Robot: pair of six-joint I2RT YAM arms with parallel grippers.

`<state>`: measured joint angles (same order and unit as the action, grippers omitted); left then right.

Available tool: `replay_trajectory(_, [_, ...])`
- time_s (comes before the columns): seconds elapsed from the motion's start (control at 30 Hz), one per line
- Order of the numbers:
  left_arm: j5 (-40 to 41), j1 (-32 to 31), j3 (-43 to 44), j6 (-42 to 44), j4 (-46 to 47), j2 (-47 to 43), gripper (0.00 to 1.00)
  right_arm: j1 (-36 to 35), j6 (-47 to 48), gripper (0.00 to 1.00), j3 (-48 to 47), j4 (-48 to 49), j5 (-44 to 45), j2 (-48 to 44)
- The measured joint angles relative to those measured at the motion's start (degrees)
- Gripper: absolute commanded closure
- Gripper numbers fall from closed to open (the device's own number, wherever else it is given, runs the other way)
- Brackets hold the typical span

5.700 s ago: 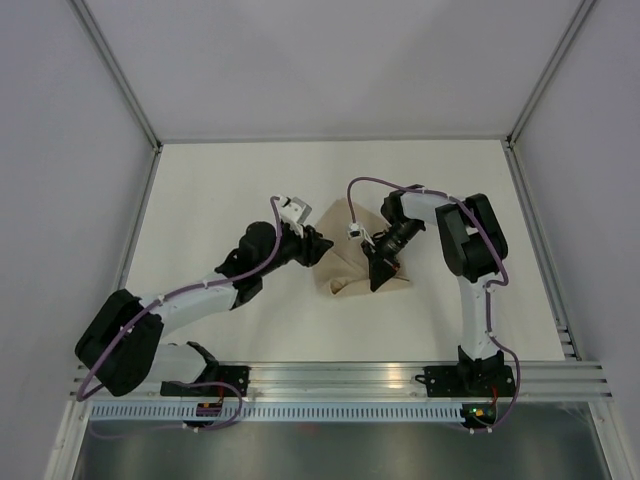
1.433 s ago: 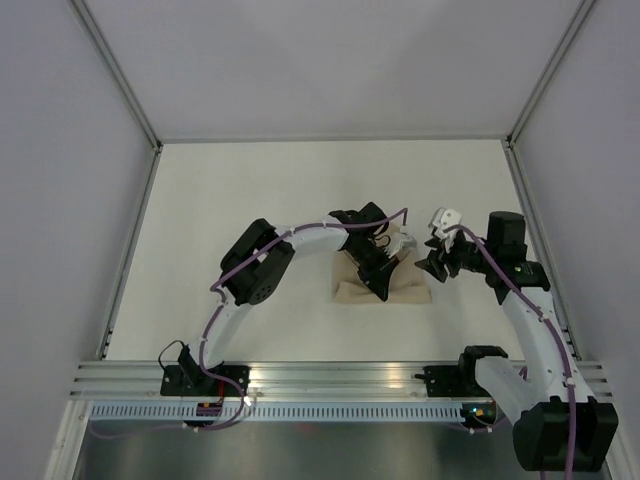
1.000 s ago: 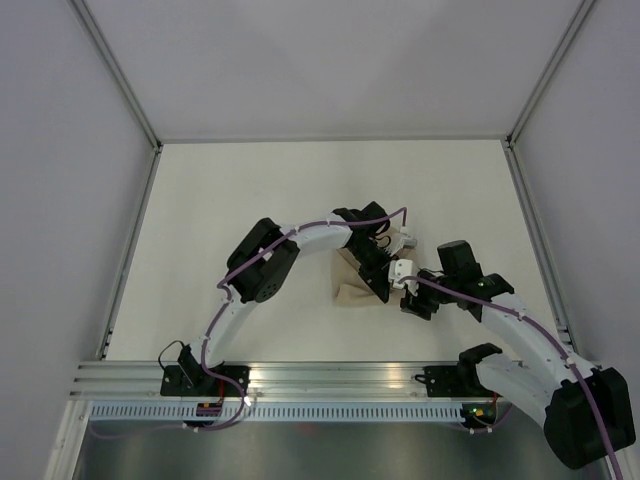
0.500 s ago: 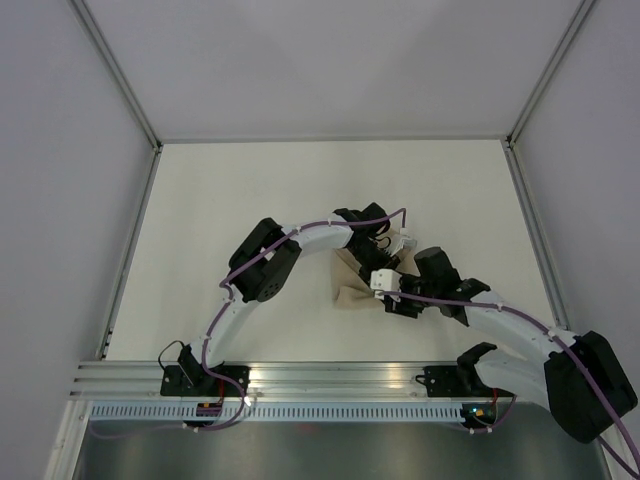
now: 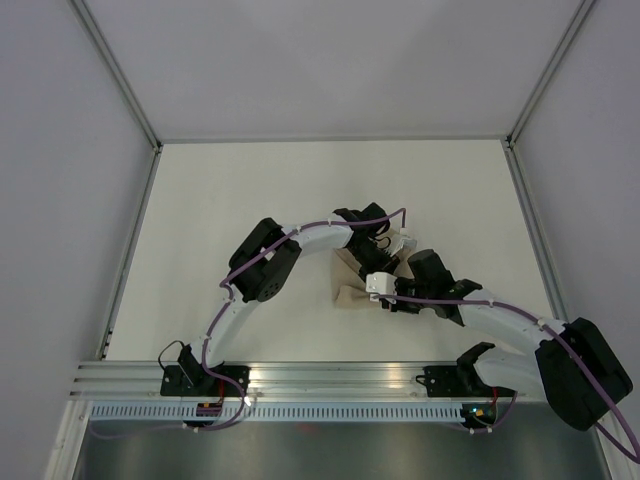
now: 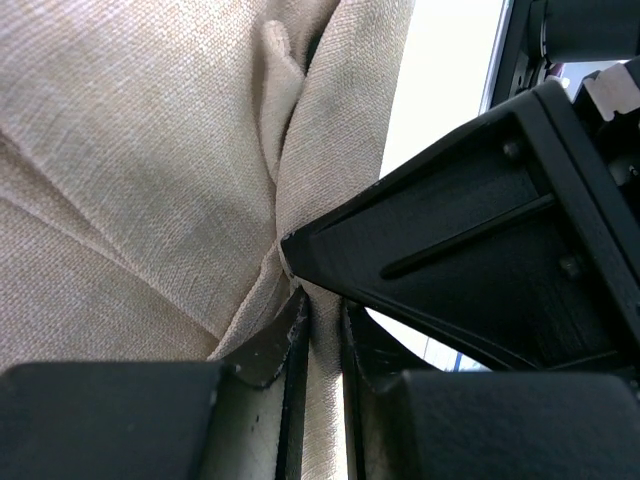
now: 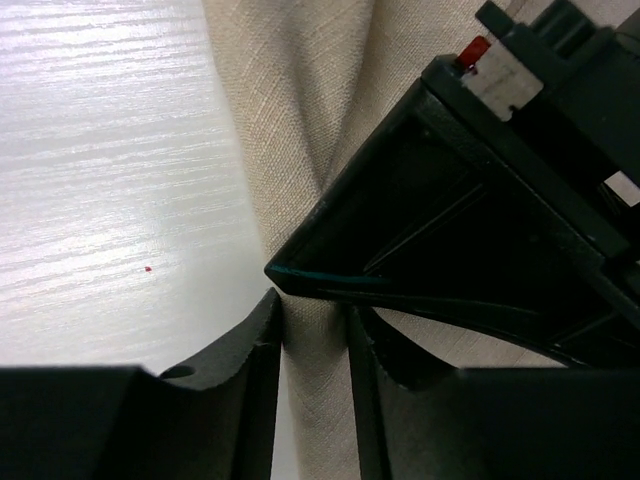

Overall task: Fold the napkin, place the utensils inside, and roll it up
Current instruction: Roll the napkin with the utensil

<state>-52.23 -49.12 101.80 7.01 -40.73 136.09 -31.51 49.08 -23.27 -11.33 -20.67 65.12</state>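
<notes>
The tan napkin (image 5: 349,294) lies bunched at the table's middle, mostly hidden under both grippers. My left gripper (image 5: 383,282) reaches in from the far side and is shut on a raised fold of the cloth (image 6: 322,340). My right gripper (image 5: 392,297) comes in from the right, tip to tip with the left one, and its jaws are closed on a fold of the same napkin (image 7: 315,345). The right gripper's finger (image 6: 480,220) fills the left wrist view, and the left gripper's finger (image 7: 470,230) fills the right wrist view. No utensils are in view.
The white table (image 5: 220,200) is walled at the back and both sides. A metal rail (image 5: 340,375) runs along the near edge by the arm bases. The right forearm (image 5: 500,320) lies low to the right of the napkin.
My right arm swung in from the napkin's right side to its near edge, and its gripper closed in on the cloth beside the left gripper. The left gripper came down onto the napkin.
</notes>
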Motion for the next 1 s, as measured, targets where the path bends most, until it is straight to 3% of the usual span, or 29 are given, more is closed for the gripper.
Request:
replay_trajectory(0.13, [-0.2,0.0,0.0,-0.1,0.0,0.0,0.83,0.0,0.5,0.76,0.0,0.2,0.0,0.5])
replay_trajectory(0.27, [-0.1,0.2,0.0,-0.8,0.1,0.0,0.69,0.0,0.5,0.84,-0.4,0.2,-0.2,1.1])
replay_trajectory(0.37, [-0.1,0.7,-0.6,-2.6,0.6,-0.4,0.65,0.0,0.5,0.88,-0.9,0.3,-0.5,2.1])
replay_trajectory(0.8, [2.8,5.8,-2.6,-11.7,3.9,-2.8,0.60,0.2,0.5,0.96,-5.2,4.2,-0.8,9.8])
replay_trajectory(1.0, [7.3,12.7,-12.7,-21.2,17.9,-11.3,0.57,1.6,1.0,0.97,-9.3,2.8,-3.9,14.8])
